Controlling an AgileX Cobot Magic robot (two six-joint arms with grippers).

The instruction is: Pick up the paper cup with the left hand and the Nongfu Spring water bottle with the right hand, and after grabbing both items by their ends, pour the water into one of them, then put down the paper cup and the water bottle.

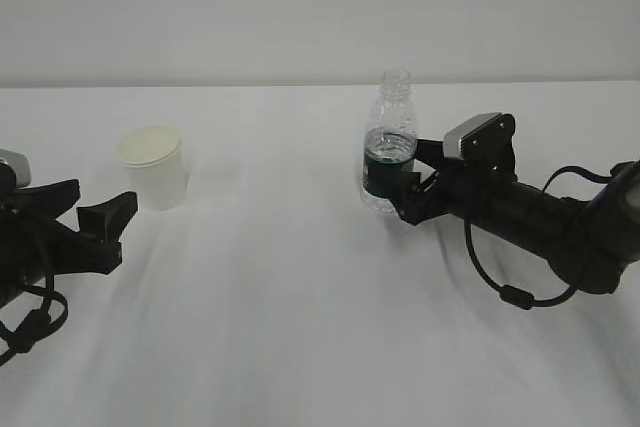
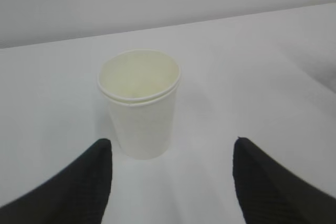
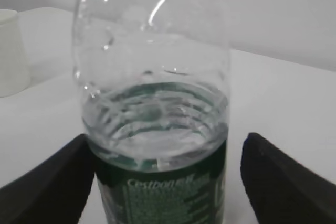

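Note:
The white paper cup (image 1: pixel 153 165) stands upright on the table at the left; its cream inside (image 2: pixel 139 77) shows no liquid that I can make out. My left gripper (image 1: pixel 92 212) is open, short of the cup, with its fingertips (image 2: pixel 102 148) to the left of the cup and apart from it. The clear bottle (image 1: pixel 389 142) with a dark green label stands upright right of centre, capless. The water (image 3: pixel 157 135) reaches just above the label. My right gripper (image 3: pixel 168 182) is open around the bottle's label band; the left finger (image 3: pixel 58 182) is against it and the right one stands off.
The white table (image 1: pixel 300 327) runs back to a pale wall. The cup also shows at the left edge of the right wrist view (image 3: pixel 10 51). A black cable (image 1: pixel 500 282) loops under the right arm.

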